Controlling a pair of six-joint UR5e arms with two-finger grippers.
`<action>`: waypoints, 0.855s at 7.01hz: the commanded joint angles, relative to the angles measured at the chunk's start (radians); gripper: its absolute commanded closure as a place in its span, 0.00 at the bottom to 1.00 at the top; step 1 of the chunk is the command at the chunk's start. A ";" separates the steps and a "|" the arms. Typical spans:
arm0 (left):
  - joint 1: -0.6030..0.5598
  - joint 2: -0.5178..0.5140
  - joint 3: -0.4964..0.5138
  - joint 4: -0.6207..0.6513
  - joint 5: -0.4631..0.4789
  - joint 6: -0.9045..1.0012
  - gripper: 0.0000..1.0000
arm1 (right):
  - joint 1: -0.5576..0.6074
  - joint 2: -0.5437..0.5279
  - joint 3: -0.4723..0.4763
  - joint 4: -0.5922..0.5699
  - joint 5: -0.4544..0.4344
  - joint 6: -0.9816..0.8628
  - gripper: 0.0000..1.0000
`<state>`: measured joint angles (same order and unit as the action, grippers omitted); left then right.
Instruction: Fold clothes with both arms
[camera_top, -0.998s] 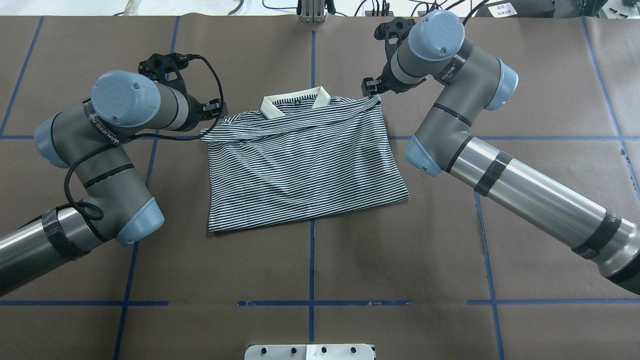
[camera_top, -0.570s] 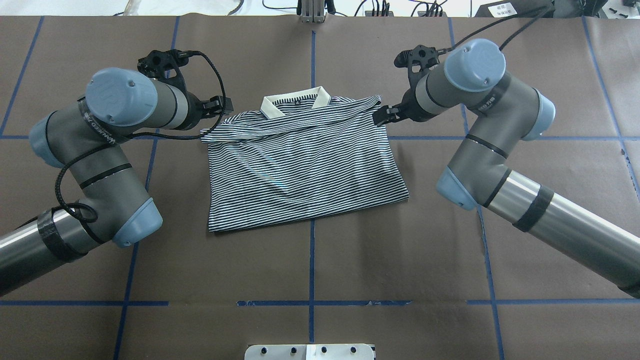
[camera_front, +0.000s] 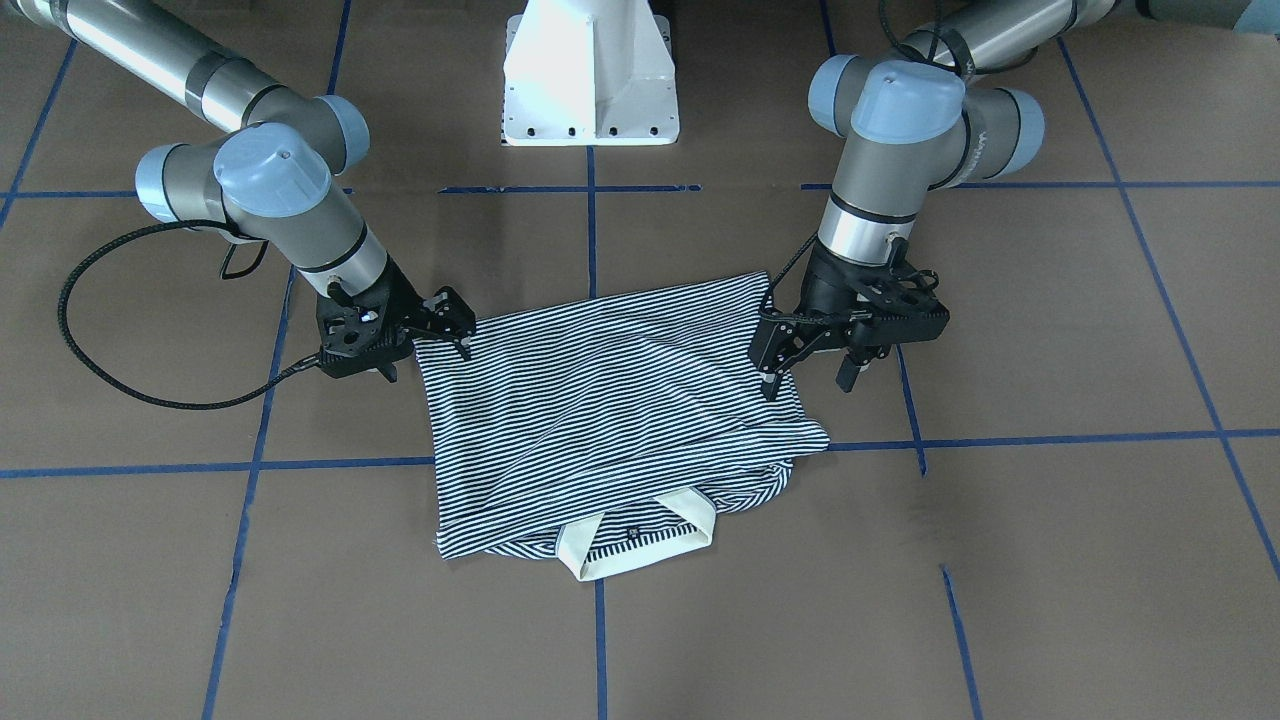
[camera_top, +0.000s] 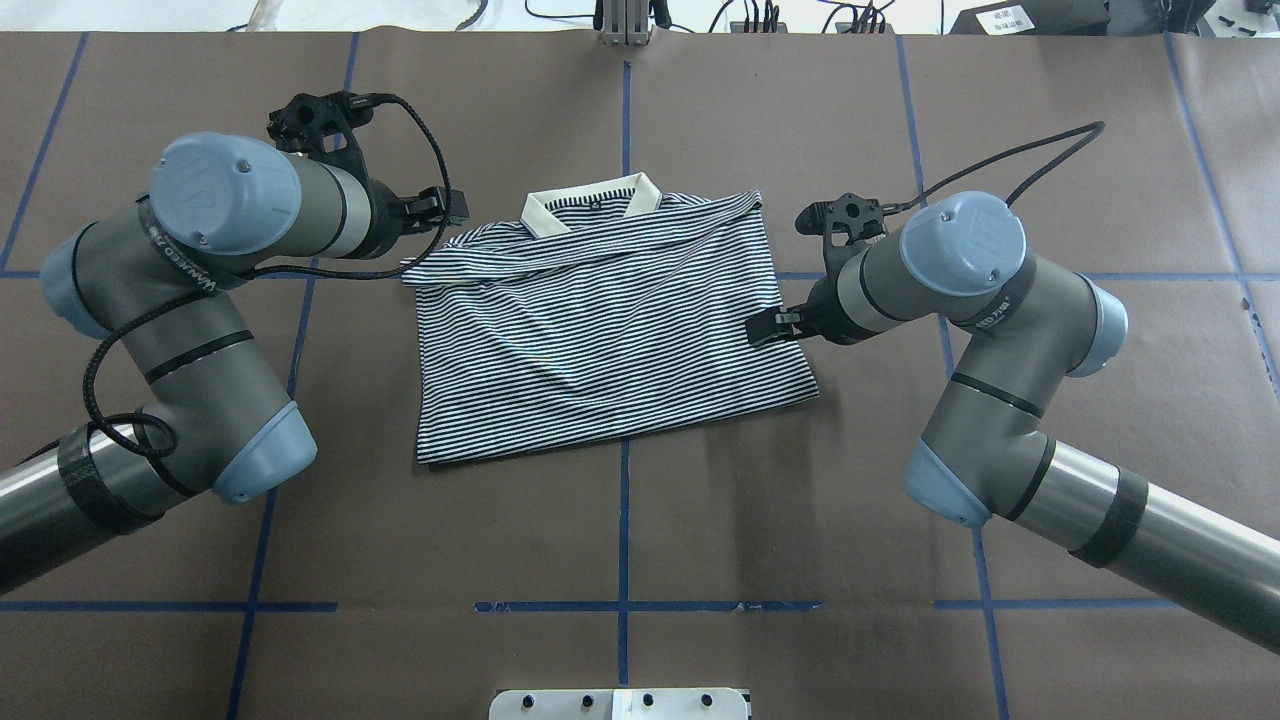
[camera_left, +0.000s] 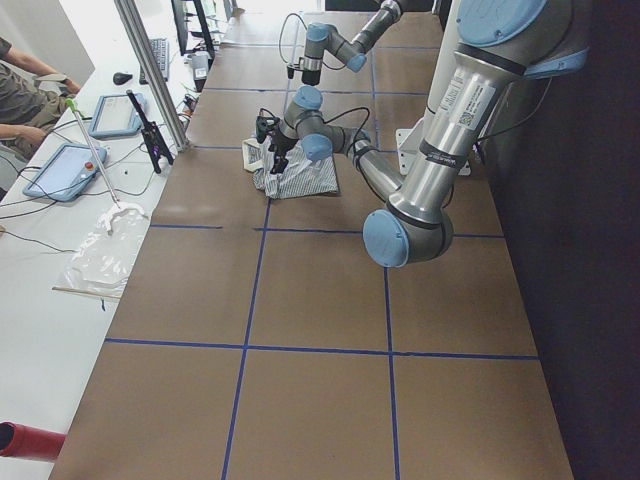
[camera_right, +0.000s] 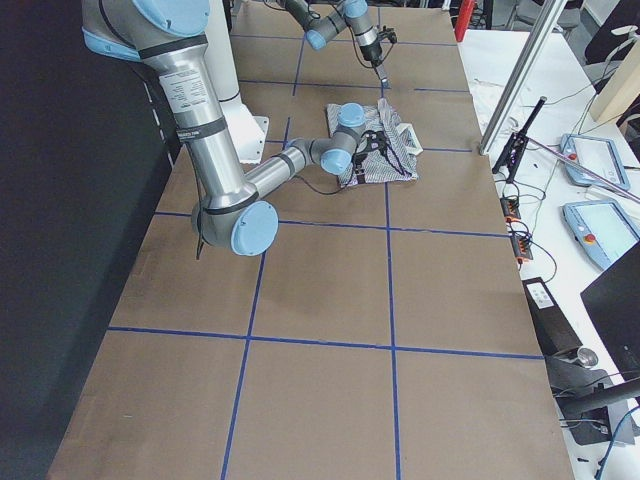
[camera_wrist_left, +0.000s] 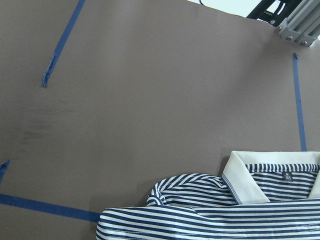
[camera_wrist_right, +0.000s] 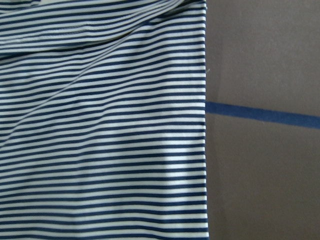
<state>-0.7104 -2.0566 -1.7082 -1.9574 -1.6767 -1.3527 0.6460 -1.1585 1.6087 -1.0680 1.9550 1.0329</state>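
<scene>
**Both grippers hanging unclenched beside the folded polo**

The left gripper (camera_front: 807, 385) is hovering with its two fingers spread apart and nothing between them. It is sitting at about 10 o'clock of the polo shirt (camera_top: 610, 330) (hours read from the overhead view, with 12 pointing away from the robot). One fingertip is lying over the shoulder edge of the cloth, but whether it is touching cannot be told. The right gripper (camera_front: 425, 352) is likewise standing released, jaws apart. It is sitting at the shirt's 3 o'clock edge, and its wrist camera is looking straight down on that striped edge and the bare surface beside it.

The left arm (camera_top: 200, 300) is coming in from 8 o'clock and bending round towards the shoulder. A black cable (camera_top: 430, 150) is looping over its wrist. The right arm (camera_top: 990, 300) is reaching in from 4 o'clock, its wrist turned towards the shirt's side.

The shirt is lying flat in the middle of the table (camera_top: 800, 500), folded into a rough rectangle with its sleeves tucked in. Its cream collar (camera_top: 590, 205) is pointing to 12 o'clock and its hem to 6 o'clock, and a diagonal crease is running across the chest. The brown table cover is carrying blue tape lines (camera_top: 623, 520) in a grid, and one line is passing under the shirt from 12 to 6. The white pedestal base (camera_front: 590, 75) is standing at 6 o'clock, well apart from the hem.
</scene>
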 joint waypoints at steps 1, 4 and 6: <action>0.000 0.000 -0.011 0.002 0.000 0.000 0.00 | -0.012 -0.026 0.007 -0.004 0.010 0.009 0.00; -0.001 0.004 -0.011 0.002 0.000 0.000 0.00 | -0.020 -0.026 0.004 -0.010 0.051 0.009 0.42; -0.001 0.004 -0.011 0.002 0.000 0.000 0.00 | -0.020 -0.027 0.004 -0.010 0.061 0.007 1.00</action>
<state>-0.7116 -2.0526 -1.7195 -1.9558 -1.6767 -1.3530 0.6265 -1.1847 1.6127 -1.0783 2.0083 1.0412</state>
